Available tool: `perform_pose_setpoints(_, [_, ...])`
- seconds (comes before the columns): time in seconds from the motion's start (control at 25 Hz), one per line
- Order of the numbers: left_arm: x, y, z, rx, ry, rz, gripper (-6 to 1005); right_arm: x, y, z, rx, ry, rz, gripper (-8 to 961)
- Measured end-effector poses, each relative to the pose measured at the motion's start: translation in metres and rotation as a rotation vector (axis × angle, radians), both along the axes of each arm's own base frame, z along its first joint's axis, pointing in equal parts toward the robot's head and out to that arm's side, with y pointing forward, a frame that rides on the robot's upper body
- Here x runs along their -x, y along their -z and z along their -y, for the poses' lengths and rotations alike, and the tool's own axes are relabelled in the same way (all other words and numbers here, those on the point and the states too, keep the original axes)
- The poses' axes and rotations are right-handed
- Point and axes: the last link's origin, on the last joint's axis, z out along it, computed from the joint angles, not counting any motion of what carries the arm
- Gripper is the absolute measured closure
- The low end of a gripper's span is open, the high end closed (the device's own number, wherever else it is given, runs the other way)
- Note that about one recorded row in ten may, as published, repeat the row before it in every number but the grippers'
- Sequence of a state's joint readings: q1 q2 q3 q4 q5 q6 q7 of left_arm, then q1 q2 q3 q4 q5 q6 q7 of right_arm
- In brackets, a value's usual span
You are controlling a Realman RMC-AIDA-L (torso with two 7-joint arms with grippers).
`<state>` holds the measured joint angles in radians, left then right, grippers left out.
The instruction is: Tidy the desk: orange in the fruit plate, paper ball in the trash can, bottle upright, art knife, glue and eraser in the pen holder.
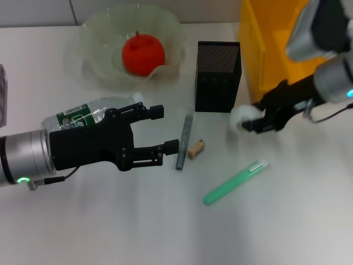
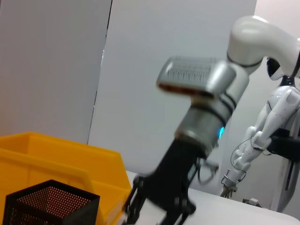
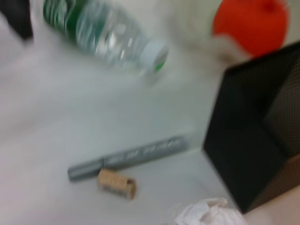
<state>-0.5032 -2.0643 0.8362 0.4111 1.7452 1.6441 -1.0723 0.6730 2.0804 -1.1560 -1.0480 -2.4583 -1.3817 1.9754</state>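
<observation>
The orange (image 1: 142, 52) sits in the pale-green fruit plate (image 1: 94, 33) at the back. On the desk (image 1: 165, 232) the bottle (image 1: 91, 113) lies on its side, with my open left gripper (image 1: 167, 128) hovering just past its cap. To the right of that gripper lie the grey art knife (image 1: 185, 138) and the tan eraser (image 1: 196, 149). The green glue stick (image 1: 234, 182) lies nearer the front. Beside the black pen holder (image 1: 218, 77), my right gripper (image 1: 249, 125) is shut on the paper ball (image 1: 242, 114), close to the yellow trash can (image 1: 270, 44). The right wrist view shows the paper ball (image 3: 206, 213), eraser (image 3: 117, 183) and art knife (image 3: 126, 157).
A dark object edge (image 1: 3, 99) shows at the far left of the desk. The pen holder (image 2: 47, 204) and trash can (image 2: 56, 154) stand side by side in the left wrist view. White robot figures (image 2: 276, 117) stand in the background.
</observation>
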Motion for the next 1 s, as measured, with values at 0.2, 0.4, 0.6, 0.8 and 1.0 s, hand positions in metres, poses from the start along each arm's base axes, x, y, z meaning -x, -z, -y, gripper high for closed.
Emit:
perform_pose_setpoints(0.2, [0.0,-0.001,0.0,-0.001,0.002,0.001,155,0.016,-0.071,0.003,-0.104,0.054,-0.155,487])
perform_pose_setpoints(0.4, [-0.001,-0.001,0.0,0.001,0.006,0.005,155,0.018,-0.128,0.002,-0.272,0.082,-0.303,488])
perform_pose_setpoints(0.6, [-0.002,-0.003,0.0,-0.002,0.009,0.019,156,-0.008,-0.149,-0.02,-0.497,0.193,-0.394,488])
perform_pose_setpoints(0.8, [-0.003,-0.003,0.0,-0.005,0.01,0.026,156,-0.02,-0.124,-0.039,-0.515,0.259,-0.425,489])
perform_pose_setpoints(1.0, [-0.004,-0.004,0.0,-0.006,0.013,0.032,156,-0.018,-0.105,-0.05,-0.527,0.232,-0.367,419])
